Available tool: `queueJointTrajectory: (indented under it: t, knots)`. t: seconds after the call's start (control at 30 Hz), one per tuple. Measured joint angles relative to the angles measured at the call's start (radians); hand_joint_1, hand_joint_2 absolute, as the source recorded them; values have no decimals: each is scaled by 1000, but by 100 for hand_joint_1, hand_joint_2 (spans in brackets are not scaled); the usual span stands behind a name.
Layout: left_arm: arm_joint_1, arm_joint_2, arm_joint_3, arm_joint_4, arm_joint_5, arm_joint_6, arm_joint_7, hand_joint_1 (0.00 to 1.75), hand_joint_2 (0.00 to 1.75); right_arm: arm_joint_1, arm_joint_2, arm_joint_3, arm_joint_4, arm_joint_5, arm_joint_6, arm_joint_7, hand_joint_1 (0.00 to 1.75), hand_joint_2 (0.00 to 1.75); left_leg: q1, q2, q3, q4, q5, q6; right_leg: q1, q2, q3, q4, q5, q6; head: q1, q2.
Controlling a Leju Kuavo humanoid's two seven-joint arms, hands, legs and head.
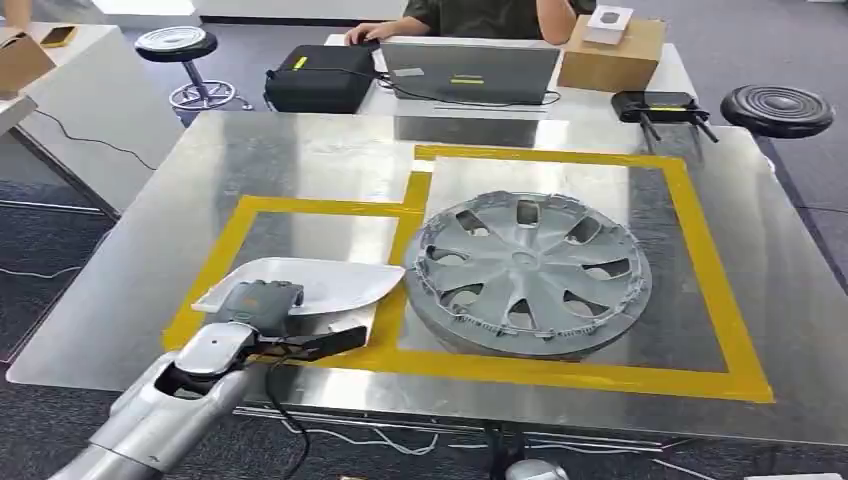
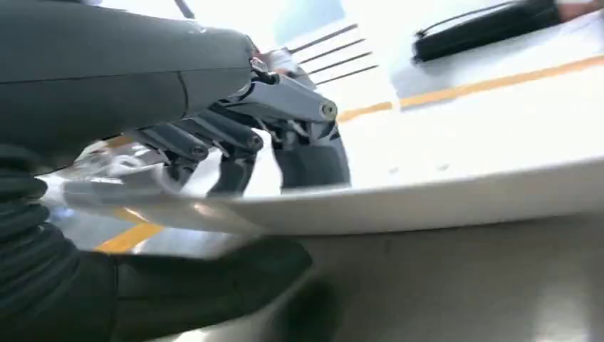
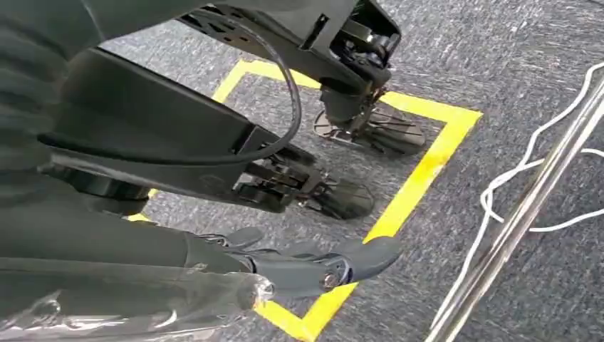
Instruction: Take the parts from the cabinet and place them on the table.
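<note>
Head view: left hand (image 1: 258, 303) grips the near edge of a white panel (image 1: 310, 284), which lies inside the smaller yellow tape outline (image 1: 232, 240) on the steel tabletop (image 1: 150, 250), just beside the grey wheel cover (image 1: 528, 270). The wheel cover already sits inside the larger taped square. Left wrist view confirms the hold: dark fingers (image 2: 235, 142) lie over the panel's upper face, thumb underneath, panel edge pinched between.

Right hand (image 3: 313, 267) hangs by the floor, fingers partly curled, nothing visibly in them; whether fully closed cannot be told.

Judgement: placement step nearly done, release pending.

Risks:
- Panel's near edge seems propped on the thumb. A quick release could let it drop and slide out of the outline.
- Fingers drawn back low could drag the panel toward the tabletop's near edge.
- Panel tip lies close to the wheel cover; a forward nudge could knock it.
</note>
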Motion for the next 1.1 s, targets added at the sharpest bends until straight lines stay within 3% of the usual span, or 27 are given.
queueJointTrajectory:
  t: [0.1,0.17,0.23,0.3,0.33,0.37,0.4,0.47,0.5,0.53,0.57,0.63,0.67,0.7,0.73,0.83,0.9,0.97,1.0,1.03,1.07,1.1]
  knots:
    - [17,-8,-5,-12,-1,6,3,0,0,1,0,0,0,16,0,-3,0,0,0,0,-1,0,0,0,0,-1,0,0,0,0,0,0]
    - [26,-11,8,-16,-1,41,-64,0,0,1,0,0,0,28,0,-5,0,0,0,0,-1,0,0,0,0,-1,0,0,0,0,0,0]
    - [42,-15,39,-17,-1,90,-135,0,0,2,2,0,0,40,-1,-6,0,0,-5,1,-4,8,-6,18,-6,2,0,-5,3,7,-2,0]
    - [57,-25,72,-26,-1,109,-167,0,0,0,2,0,0,47,-1,-7,0,0,-4,2,-1,-4,-1,24,-2,4,3,-12,5,12,-2,0]
    - [61,-29,82,-31,-1,110,-169,0,0,3,2,0,-2,47,-1,-5,0,0,11,7,10,-24,9,23,-2,3,-4,-7,-1,13,-3,0]
    - [62,-34,90,-34,-1,112,-170,0,0,8,1,0,-1,48,-1,-5,0,0,13,7,13,-29,10,26,1,-1,-18,25,-19,18,11,0]
    - [64,-35,98,-35,-1,116,-174,0,0,8,1,0,-1,50,0,-5,0,0,14,9,12,-27,16,27,-4,-4,-53,92,-57,24,14,0]
    - [88,-52,120,-48,-1,162,-207,0,0,9,0,0,-1,56,-1,-5,0,0,15,13,11,-26,15,26,-13,-6,-136,249,-122,36,13,0]
    - [105,-61,131,-62,-1,181,-224,0,0,9,-1,0,-1,60,-1,-5,0,0,17,13,11,-25,13,23,-17,-7,-167,301,-129,43,12,0]
    - [129,-76,146,-93,-1,198,-246,0,0,9,-1,0,-1,64,-1,-5,0,0,22,14,11,-22,10,19,-22,-8,-175,303,-108,50,13,0]
    - [150,-87,156,-116,-1,207,-260,0,0,9,-1,0,-1,68,0,-5,0,0,26,14,12,-18,6,12,-25,-8,-165,269,-74,56,12,0]
    - [203,-116,185,-181,-1,235,-299,0,0,8,-2,0,-2,76,2,-7,0,0,43,14,12,2,-9,-9,-39,-13,-88,98,29,74,12,0]
    - [223,-129,201,-210,-1,243,-310,0,0,9,-1,0,-2,80,4,-7,0,0,42,13,6,16,-19,-23,-42,-14,-55,40,20,95,14,0]
    - [234,-134,212,-228,-1,244,-312,0,0,9,0,-1,-2,81,5,-8,0,0,42,10,-2,24,-21,-30,-34,-1,-52,52,25,80,27,0]
    - [250,-142,220,-250,-1,247,-316,0,0,9,0,-1,-2,82,5,-7,0,0,41,5,-5,35,-22,-34,-39,1,-64,57,19,52,21,0]
    - [268,-155,244,-276,-1,250,-325,0,0,8,0,-1,-2,85,5,-8,0,0,46,3,-13,34,-19,-47,-34,2,-82,70,19,19,10,0]
    - [278,-164,260,-296,12,270,-329,0,0,8,1,-1,-3,88,5,-8,0,0,42,8,-45,107,-93,-41,-31,0,-94,68,31,-1,5,0]
    - [303,-181,284,-334,41,301,-351,0,0,9,1,-2,-5,95,5,-8,0,0,33,8,-108,266,-185,-36,-24,-1,-111,67,43,-11,3,0]
    - [319,-190,303,-358,62,312,-371,0,0,10,1,-5,-5,101,5,-8,0,0,29,8,-130,331,-213,-31,-19,-1,-120,67,49,-14,2,0]
    - [334,-197,322,-378,75,316,-387,0,0,10,1,-7,-5,104,6,-8,0,0,25,8,-132,351,-214,-26,-15,-1,-128,67,56,-15,3,0]
    - [348,-207,343,-399,96,323,-402,0,0,10,1,-8,-5,108,7,-8,0,0,20,8,-112,329,-191,-16,-11,0,-137,67,64,-17,2,0]
    - [362,-217,367,-417,128,332,-424,0,0,10,1,-10,-5,115,7,-9,0,0,14,8,-74,271,-156,-5,-7,0,-147,67,73,-17,1,0]
